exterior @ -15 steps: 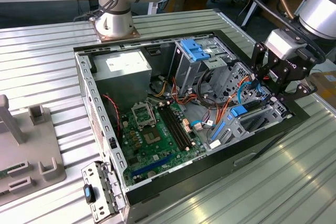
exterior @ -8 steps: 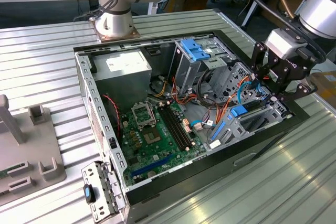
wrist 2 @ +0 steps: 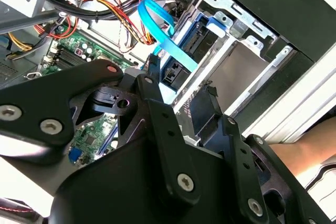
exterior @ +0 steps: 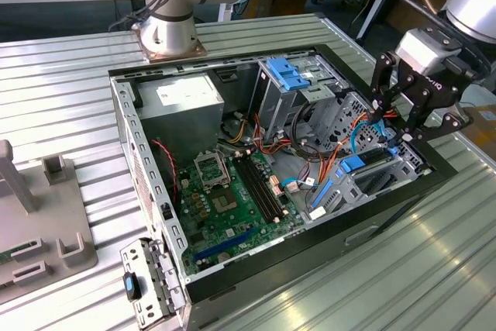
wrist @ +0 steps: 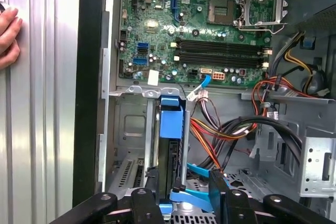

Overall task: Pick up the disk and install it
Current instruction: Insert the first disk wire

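Though framed in bright blue, the disk (exterior: pixel 353 165) is easy to miss: it stands on edge inside the drive cage (exterior: pixel 373 185) at the lower right of the exterior view, by the right wall of the open computer case (exterior: pixel 143 153). The gripper (exterior: pixel 394 136) hangs just above that cage with its fingers (wrist: pixel 218 187) apart. In both wrist views they straddle the near end of the disk, and I cannot tell whether they touch it. By my reading the pick-up is done and the disk is in its slot. Whether it is pushed fully home cannot be judged, and no cable looks plugged into it. Room is tight: cage walls flank the disk closely, a light blue flat cable (wrist 2: pixel 157 19) and orange wires (wrist: pixel 210 129) cross right beside the fingers, and the motherboard (exterior: pixel 232 199) lies just past the cage. Outside the case, a person's hand (wrist: pixel 8 32) rests on the ribbed metal surface (exterior: pixel 70 75).
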You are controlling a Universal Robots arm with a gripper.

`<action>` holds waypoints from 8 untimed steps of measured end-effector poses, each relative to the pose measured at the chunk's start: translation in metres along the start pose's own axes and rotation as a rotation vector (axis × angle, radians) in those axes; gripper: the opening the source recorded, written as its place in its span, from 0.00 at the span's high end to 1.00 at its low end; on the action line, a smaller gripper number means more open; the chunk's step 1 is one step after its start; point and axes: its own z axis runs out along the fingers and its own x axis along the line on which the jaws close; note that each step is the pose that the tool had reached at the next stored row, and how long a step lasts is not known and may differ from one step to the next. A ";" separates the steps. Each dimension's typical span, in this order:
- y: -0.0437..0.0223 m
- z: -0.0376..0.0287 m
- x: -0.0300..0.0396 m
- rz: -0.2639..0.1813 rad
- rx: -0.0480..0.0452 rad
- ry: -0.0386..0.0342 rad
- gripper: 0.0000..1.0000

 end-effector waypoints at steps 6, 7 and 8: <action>-0.0119 0.0006 -0.0047 -0.026 -0.0011 -0.0009 0.50; -0.0133 0.0007 -0.0052 -0.028 -0.0012 -0.0010 0.50; -0.0150 0.0008 -0.0056 -0.031 -0.0013 -0.0011 0.50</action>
